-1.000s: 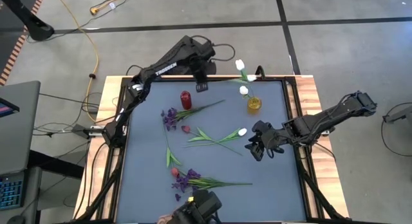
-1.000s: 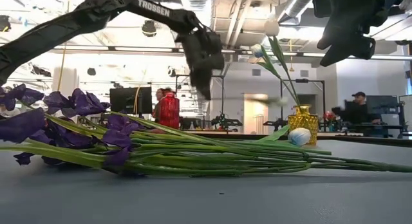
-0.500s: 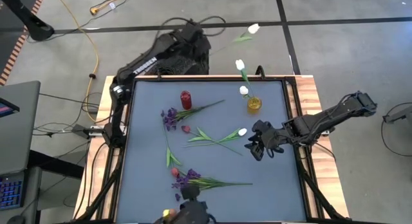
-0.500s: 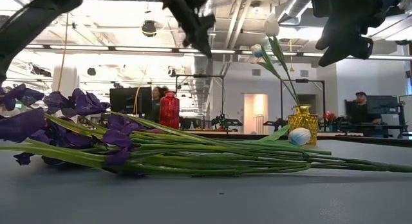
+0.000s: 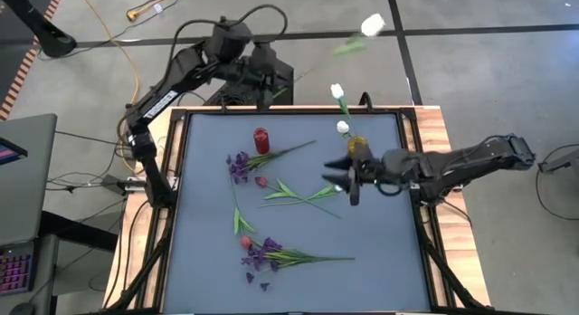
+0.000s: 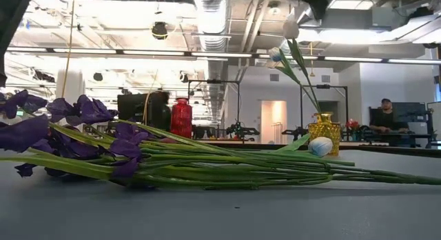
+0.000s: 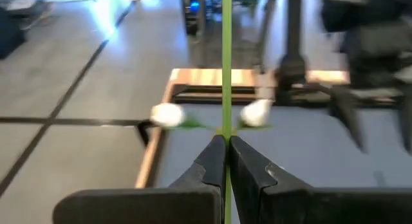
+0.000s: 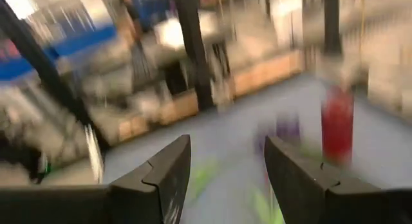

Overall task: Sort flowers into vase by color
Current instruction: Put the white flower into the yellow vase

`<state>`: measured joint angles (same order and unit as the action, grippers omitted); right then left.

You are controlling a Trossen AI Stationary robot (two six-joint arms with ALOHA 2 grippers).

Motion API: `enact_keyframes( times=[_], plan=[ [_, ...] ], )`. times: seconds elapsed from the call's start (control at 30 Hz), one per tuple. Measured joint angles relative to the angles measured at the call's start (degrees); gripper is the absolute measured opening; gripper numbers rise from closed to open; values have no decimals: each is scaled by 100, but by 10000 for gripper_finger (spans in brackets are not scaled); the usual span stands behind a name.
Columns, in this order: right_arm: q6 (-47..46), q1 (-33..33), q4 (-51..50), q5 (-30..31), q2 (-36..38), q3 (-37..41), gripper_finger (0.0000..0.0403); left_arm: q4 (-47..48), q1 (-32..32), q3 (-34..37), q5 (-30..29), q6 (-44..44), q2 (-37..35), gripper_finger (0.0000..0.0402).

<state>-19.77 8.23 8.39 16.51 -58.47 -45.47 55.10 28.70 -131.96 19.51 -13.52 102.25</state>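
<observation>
Up past the far edge of the blue-grey worktop [image 5: 208,206], my left gripper [image 7: 226,150] had its jaws clamped tight on the thin green stem of a white tulip bud [image 5: 372,25], holding it out over the floor. My right gripper [image 5: 342,179] hung over the worktop beside the small amber glass vase [image 5: 357,146], jaws half open with nothing in them. Purple clusters [image 5: 262,253] and red buds [image 5: 261,181] lay scattered on the worktop, near the red vase [image 5: 261,139].
</observation>
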Motion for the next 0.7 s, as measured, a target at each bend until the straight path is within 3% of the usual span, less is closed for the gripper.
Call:
enact_keyframes(
  times=[0.13,0.3,0.47,0.7],
  plan=[
    [1000,-382,1508,-53,102,-4,223,-7,-512,0,-4,62,-212,0],
    [1874,-849,2760,-736,114,-2,220,-91,-1262,0,-264,135,-320,0],
    [1979,-1213,2827,-1250,-52,-220,205,-130,-1920,0,-766,121,-288,0],
    [2033,-1353,2566,-2020,-520,-861,195,-479,-2382,0,-1361,326,-285,0]
  ],
)
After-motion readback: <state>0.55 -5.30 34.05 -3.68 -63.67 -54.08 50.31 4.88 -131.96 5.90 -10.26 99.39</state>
